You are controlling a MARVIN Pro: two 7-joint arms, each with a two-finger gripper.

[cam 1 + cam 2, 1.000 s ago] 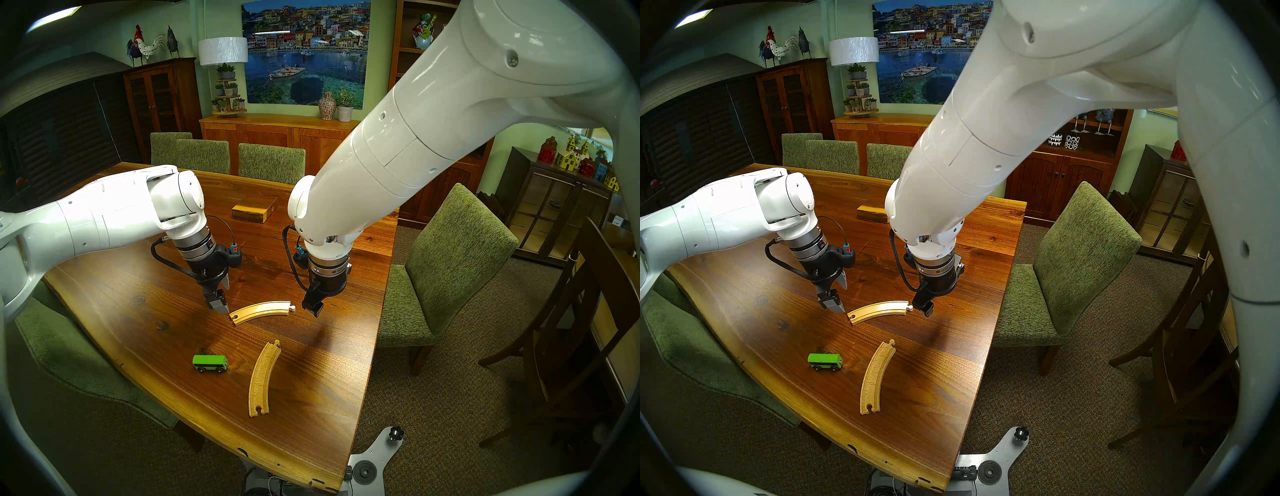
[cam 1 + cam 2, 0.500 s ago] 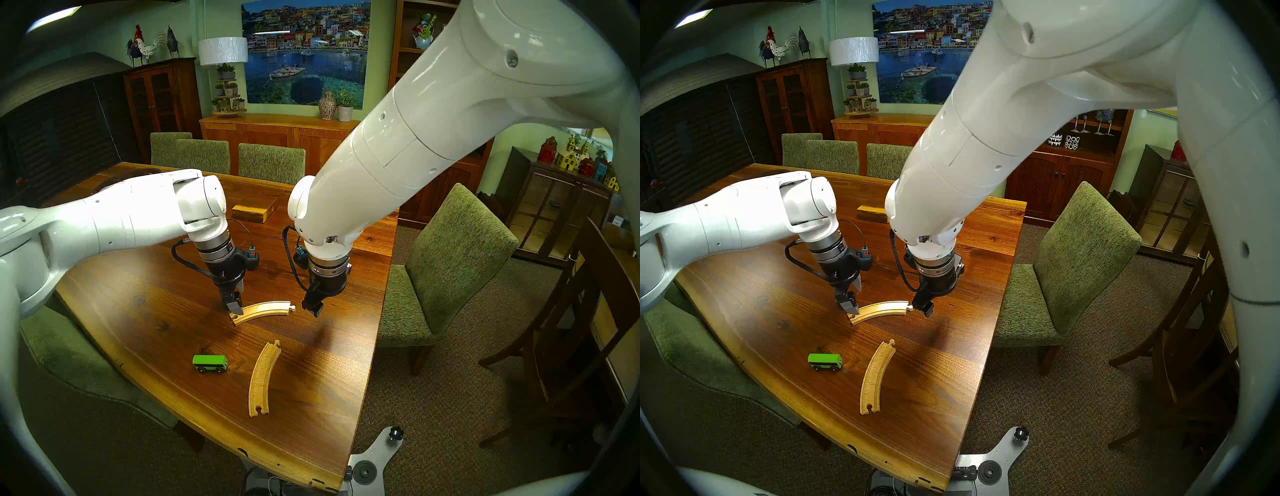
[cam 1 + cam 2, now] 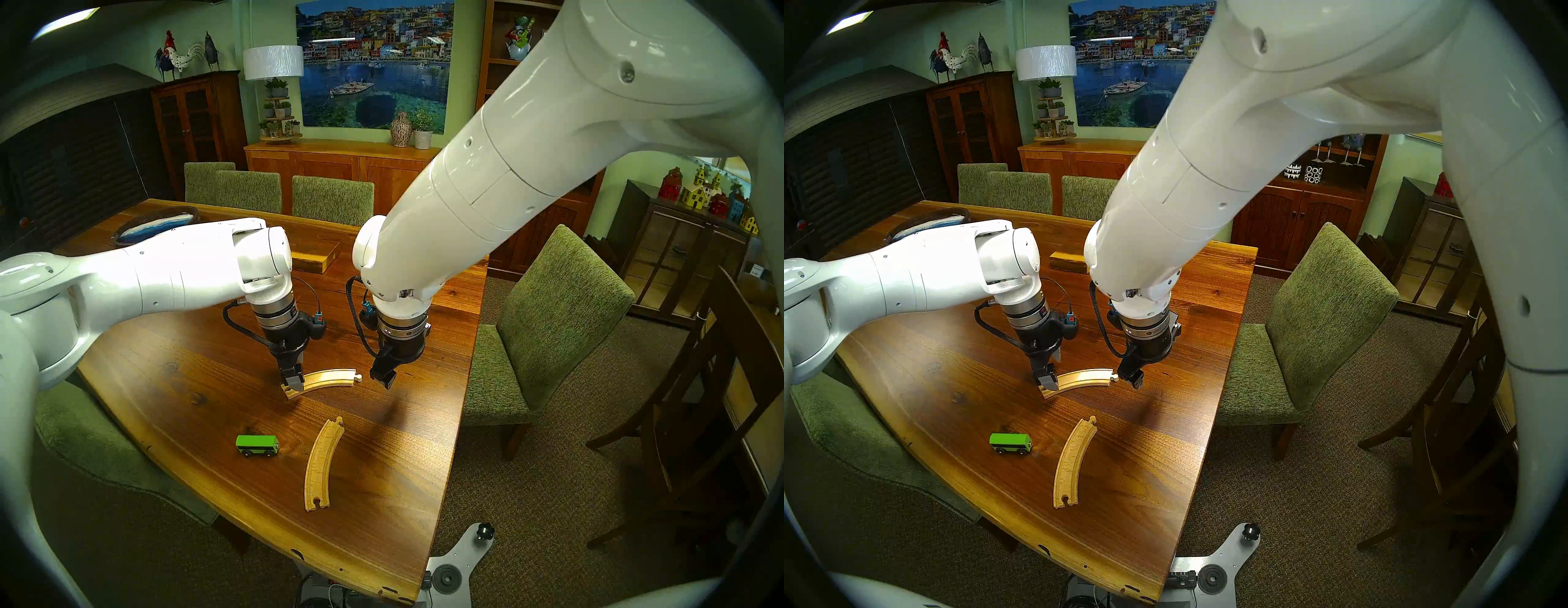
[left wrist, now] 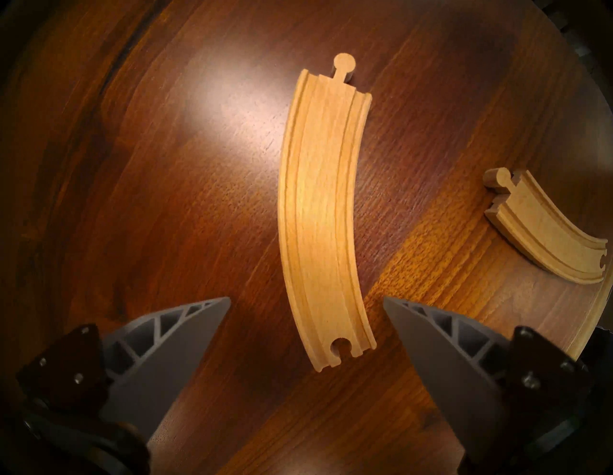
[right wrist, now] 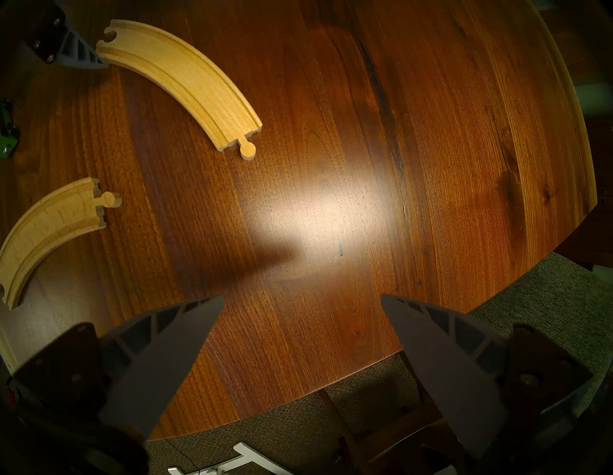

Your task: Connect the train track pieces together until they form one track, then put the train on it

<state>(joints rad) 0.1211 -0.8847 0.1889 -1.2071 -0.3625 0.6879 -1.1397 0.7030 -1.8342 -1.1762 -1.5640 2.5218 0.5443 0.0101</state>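
You are at the first pickup: the left gripper (image 4: 306, 318), jaws spread, straddles the socket end of the far track piece (image 4: 320, 205) mid-table; next, lower and close. The right gripper (image 5: 302, 318) hangs released beside its peg; the near track piece (image 3: 321, 465) and green train (image 3: 257, 444) lie unjoined toward the table's near edge.

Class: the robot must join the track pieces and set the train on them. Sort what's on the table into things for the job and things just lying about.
For the job:
far track piece
near track piece
green train

Just lying about:
wooden box
blue-and-white dish
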